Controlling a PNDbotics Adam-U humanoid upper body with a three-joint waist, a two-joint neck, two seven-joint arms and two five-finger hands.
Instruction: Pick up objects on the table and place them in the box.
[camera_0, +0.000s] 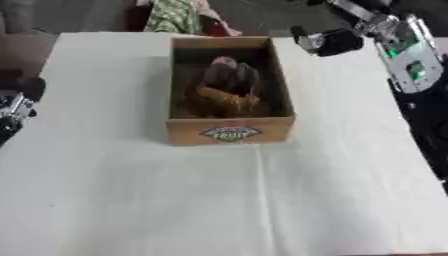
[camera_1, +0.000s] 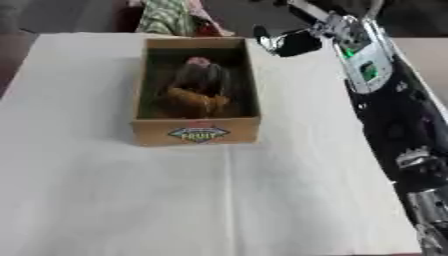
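Right hand (camera_0: 328, 42) hangs just right of the box (camera_0: 229, 131) far corner, grip open, how wide unreadable; box runs lengthwise away, left hand (camera_0: 16, 107) farther off.

We're looking down on the table (camera_0: 105, 200), covered in a plain white cloth with a crease running toward us down the middle. Sitting directly on it, toward the far side, is the cardboard box (camera_0: 229, 131), its printed label facing us.
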